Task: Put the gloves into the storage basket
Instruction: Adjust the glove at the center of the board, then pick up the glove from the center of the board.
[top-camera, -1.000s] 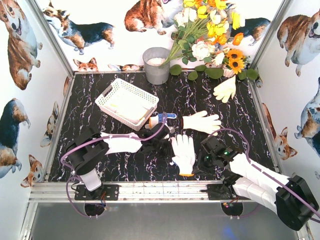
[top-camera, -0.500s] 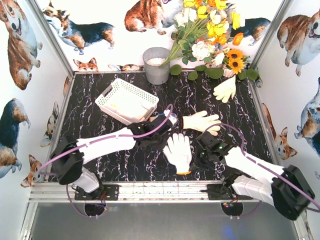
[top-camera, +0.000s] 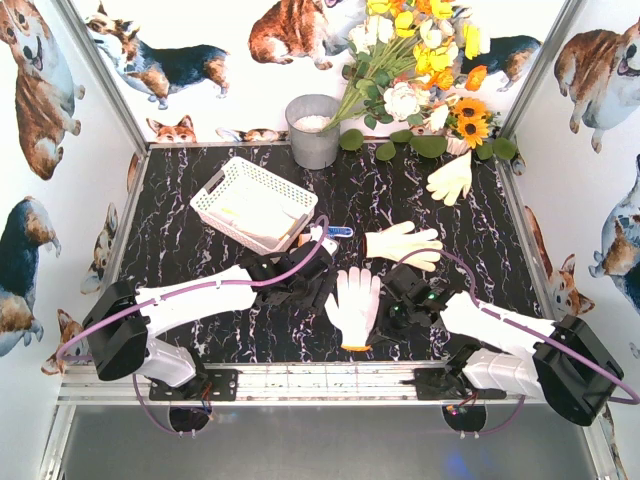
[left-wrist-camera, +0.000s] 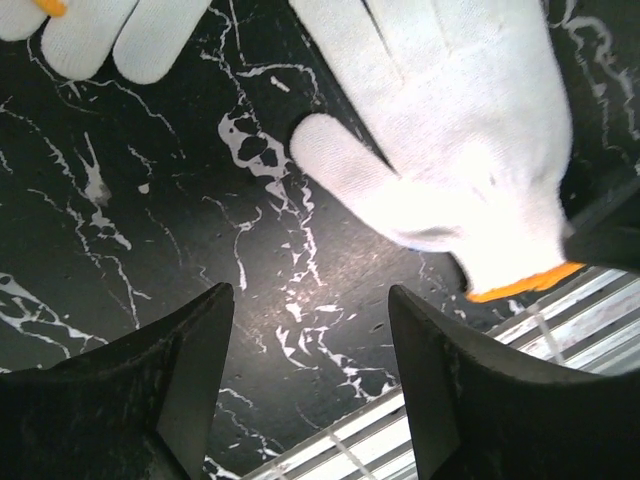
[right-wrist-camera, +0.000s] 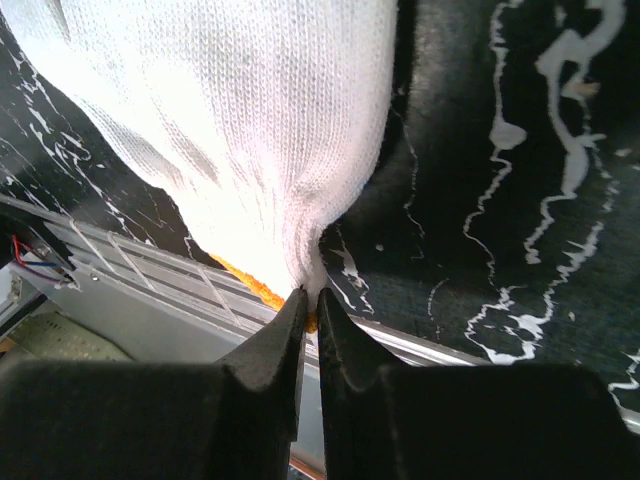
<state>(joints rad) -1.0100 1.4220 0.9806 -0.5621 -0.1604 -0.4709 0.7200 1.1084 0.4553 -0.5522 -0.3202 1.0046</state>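
A white knit glove with an orange cuff (top-camera: 353, 300) lies palm-down near the table's front. My right gripper (top-camera: 381, 320) is shut on its edge beside the cuff, and the right wrist view shows the fabric (right-wrist-camera: 250, 130) pinched between the closed fingertips (right-wrist-camera: 311, 303). My left gripper (top-camera: 318, 288) stands open just left of that glove, with only bare table between its jaws (left-wrist-camera: 310, 300); the glove (left-wrist-camera: 450, 130) lies up and to the right of them. A cream glove (top-camera: 403, 243), a blue-and-white glove (top-camera: 326, 236) and another cream glove (top-camera: 450, 178) lie farther back. The white storage basket (top-camera: 222, 186) holds a pale glove (top-camera: 250, 215).
A grey metal bucket (top-camera: 313, 130) and a bunch of flowers (top-camera: 420, 70) stand at the back. An aluminium rail (top-camera: 300, 380) runs along the front edge, close to the held glove's cuff. Printed walls close in both sides.
My left gripper has gone from shut to open and now sits beside the orange-cuffed glove. The right gripper stayed shut and moved left with that glove.
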